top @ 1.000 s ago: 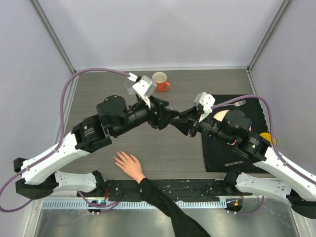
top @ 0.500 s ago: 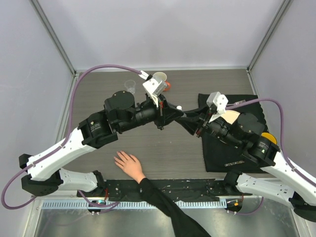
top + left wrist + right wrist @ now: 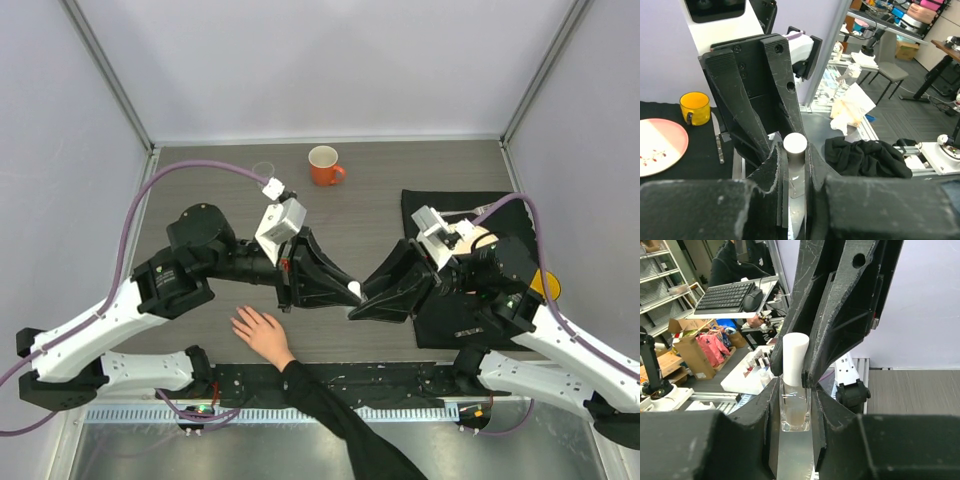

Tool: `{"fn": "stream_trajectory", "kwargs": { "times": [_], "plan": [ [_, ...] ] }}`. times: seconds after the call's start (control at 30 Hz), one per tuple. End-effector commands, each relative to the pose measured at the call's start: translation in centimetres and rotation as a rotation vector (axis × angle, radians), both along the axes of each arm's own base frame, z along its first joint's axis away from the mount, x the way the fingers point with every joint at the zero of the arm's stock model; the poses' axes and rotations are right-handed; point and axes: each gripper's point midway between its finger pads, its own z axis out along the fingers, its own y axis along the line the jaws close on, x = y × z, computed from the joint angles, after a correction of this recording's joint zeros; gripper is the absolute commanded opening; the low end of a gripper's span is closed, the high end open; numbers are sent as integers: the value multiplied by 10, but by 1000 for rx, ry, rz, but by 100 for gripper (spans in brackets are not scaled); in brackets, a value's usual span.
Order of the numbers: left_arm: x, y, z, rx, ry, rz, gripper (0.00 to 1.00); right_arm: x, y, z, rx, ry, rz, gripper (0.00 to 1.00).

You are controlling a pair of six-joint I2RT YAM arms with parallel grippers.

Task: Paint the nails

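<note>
A bare hand (image 3: pixel 263 335) with a black sleeve lies flat at the near table edge, fingers spread to the left. Its nails (image 3: pixel 238 322) are too small to make out. Above the table right of the hand, both grippers meet on a small clear bottle (image 3: pixel 795 412) with a white cap (image 3: pixel 795 357). My right gripper (image 3: pixel 795 392) is shut on the glass body. My left gripper (image 3: pixel 795 152) is shut on the white cap (image 3: pixel 795 143). In the top view the cap (image 3: pixel 354 290) shows between the left gripper (image 3: pixel 347 287) and the right gripper (image 3: pixel 362 303).
An orange mug (image 3: pixel 324 165) and a small clear cup (image 3: pixel 262 170) stand at the far side. A black mat (image 3: pixel 455 325) on the right carries a pink plate (image 3: pixel 660 145), a yellow mug (image 3: pixel 694 107) and a knife (image 3: pixel 717 140), largely under the right arm.
Both arms have swung from mid-table toward the near edge, closer to the hand, carrying the bottle. The left gripper, open a second ago, has shut on the cap.
</note>
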Motion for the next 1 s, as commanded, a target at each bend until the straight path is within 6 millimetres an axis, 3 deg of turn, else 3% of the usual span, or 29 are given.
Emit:
{"fn": "stream_trajectory", "kwargs": {
  "times": [0.0,0.03,0.13,0.2,0.23,0.3,0.4,0.5,0.77,0.97],
  "plan": [
    [13,-2,14,-56,-27,73,7,-7,-6,12,43,-77,7,1],
    [19,-1,14,-54,-30,108,31,0,-4,7,4,-62,-30,1],
    [42,12,17,-62,-37,279,61,23,-1,1,-45,-88,-169,1],
    [62,25,20,-79,-30,413,65,43,1,-1,-61,-94,-277,1],
    [70,30,23,-92,-20,469,68,51,0,-11,-112,-111,-317,1],
    [91,39,21,-104,10,604,71,74,1,-19,-153,-117,-432,1],
    [108,50,23,-125,24,713,71,103,-2,-25,-201,-139,-580,1],
    [119,50,19,-85,32,769,71,120,-6,-24,-218,-162,-672,1],
    [131,10,-15,155,17,732,66,143,-9,-23,-252,-193,-782,1],
    [135,-3,-39,268,36,722,58,145,-14,-19,-237,-188,-811,1]
  ]
}}
